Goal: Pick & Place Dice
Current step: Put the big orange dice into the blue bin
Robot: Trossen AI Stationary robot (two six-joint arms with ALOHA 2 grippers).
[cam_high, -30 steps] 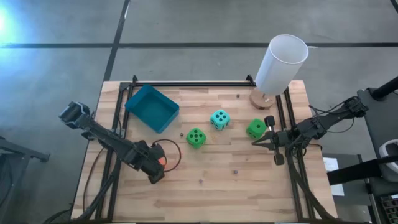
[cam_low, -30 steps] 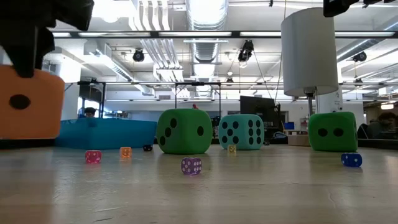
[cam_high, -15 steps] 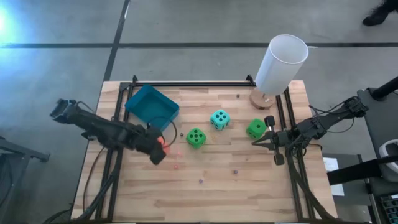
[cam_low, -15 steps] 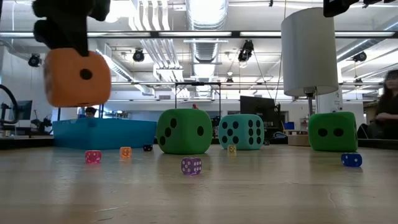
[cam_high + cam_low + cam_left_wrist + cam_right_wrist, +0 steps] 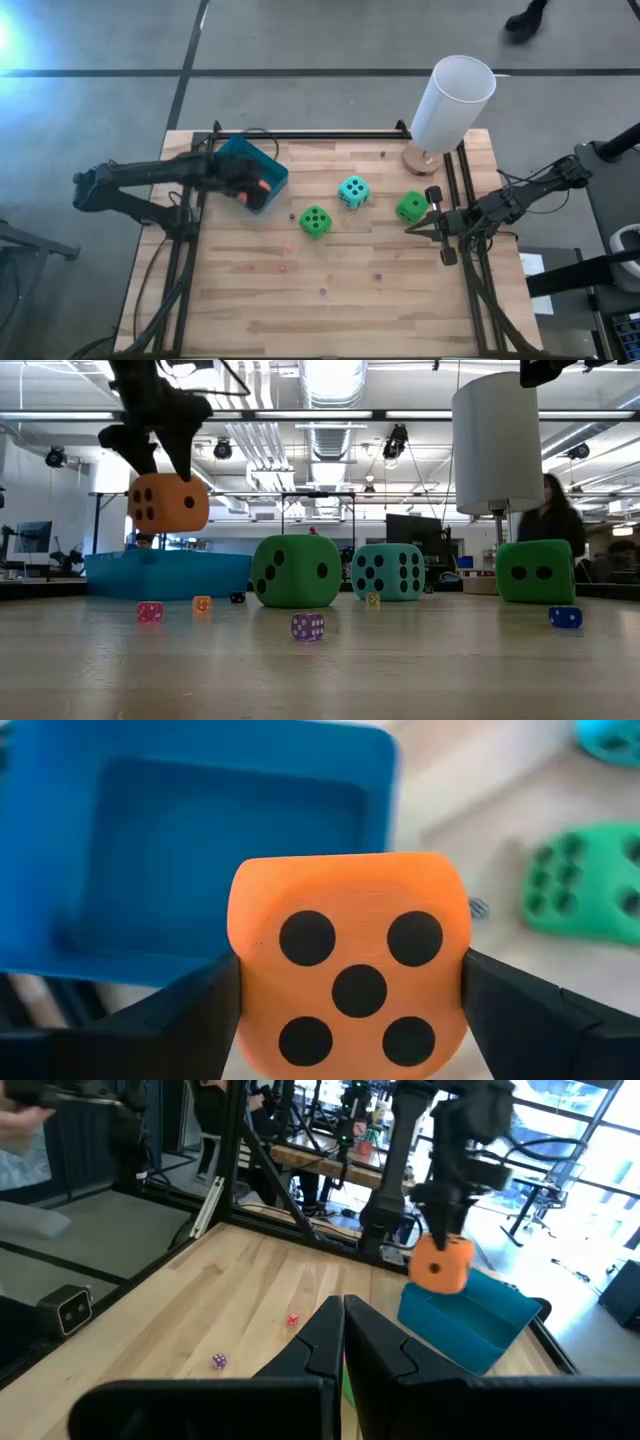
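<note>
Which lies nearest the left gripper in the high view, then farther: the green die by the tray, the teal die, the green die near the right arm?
From the left gripper, holding the orange die over the blue tray:
1. Green die by the tray, table middle.
2. Teal die, right of middle.
3. Green die near the right arm, far right.

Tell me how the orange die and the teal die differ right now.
The orange die hangs lifted, clamped in the left gripper over the blue tray; the teal die sits untouched on the table. Colours differ. Both are similar-sized cubes with dark pips.
</note>
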